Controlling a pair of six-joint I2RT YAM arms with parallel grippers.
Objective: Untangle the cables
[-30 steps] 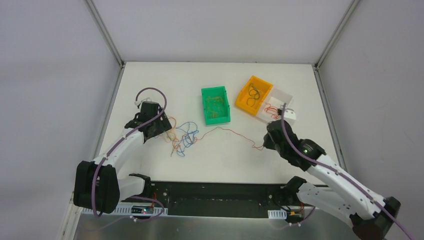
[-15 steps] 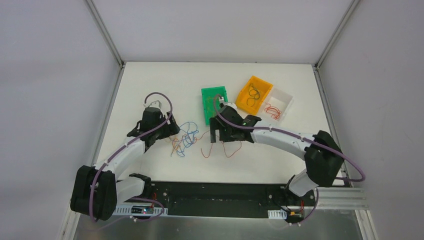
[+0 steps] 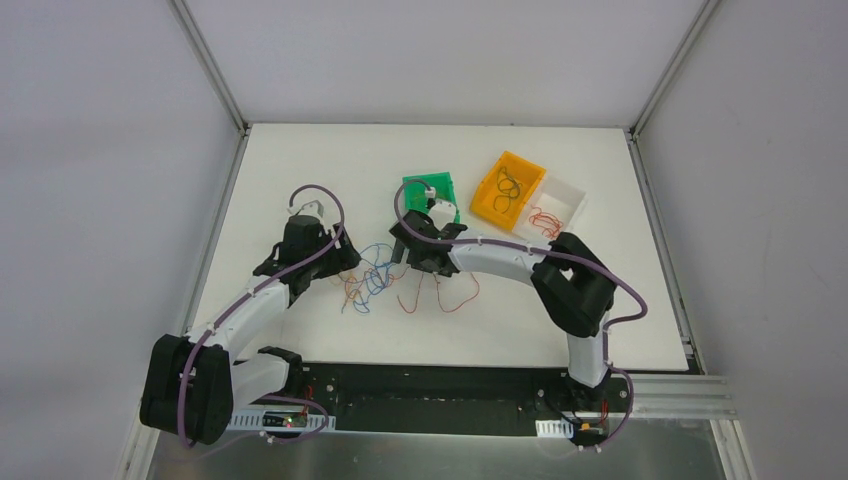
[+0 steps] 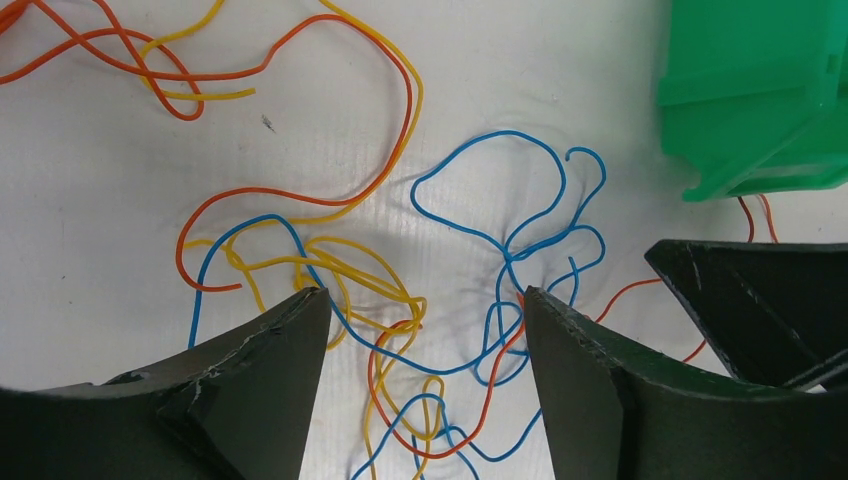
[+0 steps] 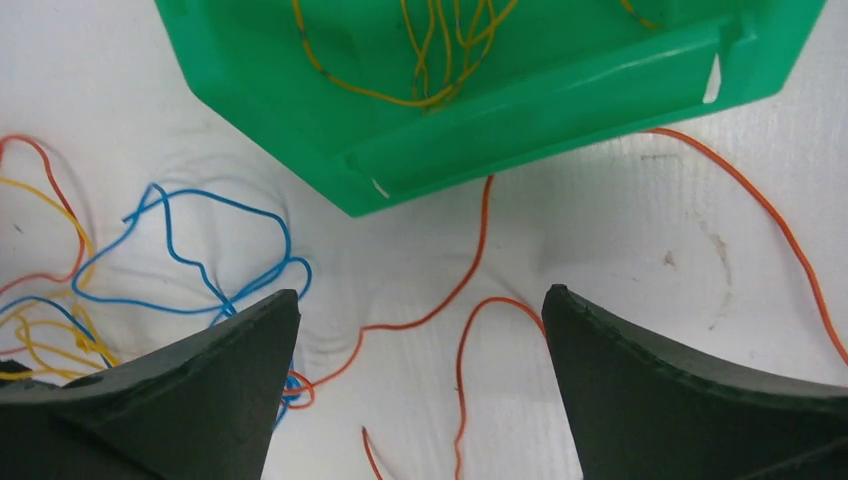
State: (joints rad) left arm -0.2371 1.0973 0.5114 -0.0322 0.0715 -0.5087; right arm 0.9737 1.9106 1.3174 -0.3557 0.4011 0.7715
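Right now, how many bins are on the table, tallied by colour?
Green bin: 1
Orange bin: 1
White bin: 1
Total: 3

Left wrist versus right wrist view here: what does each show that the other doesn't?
Left wrist only: the tangle's middle, yellow, blue and orange strands crossing under the open left gripper. Right wrist only: yellow strands inside the green bin, past the open right gripper. Both: the bin's outer wall, the blue loop, the white table.
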